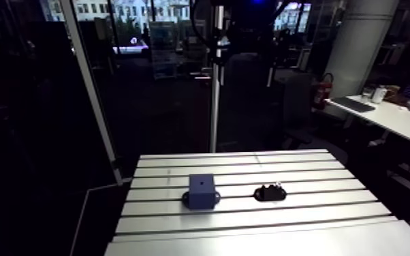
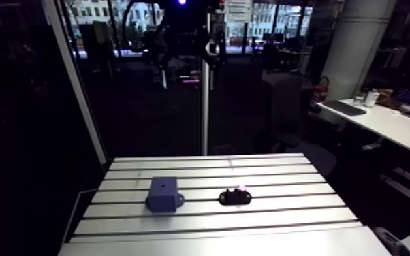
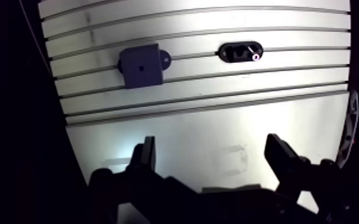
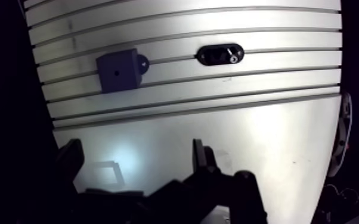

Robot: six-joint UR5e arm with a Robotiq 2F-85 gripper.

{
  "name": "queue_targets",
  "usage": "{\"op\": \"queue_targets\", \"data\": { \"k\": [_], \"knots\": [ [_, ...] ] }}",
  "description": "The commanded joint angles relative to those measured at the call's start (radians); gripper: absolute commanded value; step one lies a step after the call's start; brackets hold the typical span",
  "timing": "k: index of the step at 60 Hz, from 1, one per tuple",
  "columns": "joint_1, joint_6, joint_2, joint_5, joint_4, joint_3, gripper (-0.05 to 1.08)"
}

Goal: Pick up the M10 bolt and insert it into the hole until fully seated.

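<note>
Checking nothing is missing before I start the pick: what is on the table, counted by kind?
blue block with a hole: 1
black holder: 1
bolt, resting in the holder: 1
Total: 3

I barely make out the bolt (image 3: pixel 255 56) in its holder (image 3: pixel 235 52), and the hole (image 3: pixel 141 67) in the block (image 3: pixel 132 61) is a speck.

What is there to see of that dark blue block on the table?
The block is a dark blue, matte, plastic-looking box with a small round hole in its top face and flat rounded tabs at its base. It sits upright on the slotted table, beside a black holder but apart from it. Nothing else touches it.
</note>
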Motion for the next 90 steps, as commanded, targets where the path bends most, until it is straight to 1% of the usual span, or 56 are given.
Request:
{"op": "queue_targets", "data": {
  "k": [1, 48, 50, 51, 52, 53, 54, 55, 61, 71, 73, 76, 77, 78, 80, 87, 89, 90],
  "knots": [
    [0.061, -0.037, 0.114, -0.005, -0.023, -0.02, 0.01],
    [0.061, -0.038, 0.111, -0.006, -0.023, -0.02, 0.01],
    [0.061, -0.045, 0.111, -0.007, -0.024, -0.019, 0.01],
    [0.061, -0.054, 0.111, -0.013, -0.024, -0.018, 0.01],
    [0.061, -0.054, 0.111, -0.013, -0.024, -0.018, 0.01],
    [0.061, -0.064, 0.112, -0.02, -0.024, -0.017, 0.01],
    [0.061, -0.064, 0.112, -0.02, -0.024, -0.017, 0.01],
    [0.061, -0.074, 0.112, -0.025, -0.025, -0.016, 0.01],
    [0.061, -0.085, 0.114, -0.028, -0.053, -0.007, 0.01],
    [0.036, -0.119, 0.112, -0.027, -0.125, 0.028, 0.01],
    [0.016, -0.141, 0.112, -0.028, -0.141, 0.045, 0.01],
    [0.002, -0.15, 0.112, -0.026, -0.146, 0.051, 0.01],
    [-0.014, -0.159, 0.112, -0.025, -0.151, 0.056, 0.01],
    [-0.014, -0.159, 0.112, -0.025, -0.151, 0.056, 0.01],
    [-0.041, -0.182, 0.111, -0.023, -0.163, 0.067, 0.01],
    [-0.075, -0.216, 0.111, -0.023, -0.194, 0.085, 0.01],
    [-0.093, -0.236, 0.109, -0.019, -0.215, 0.094, 0.01],
    [-0.093, -0.236, 0.109, -0.019, -0.215, 0.094, 0.01]
  ]
}}
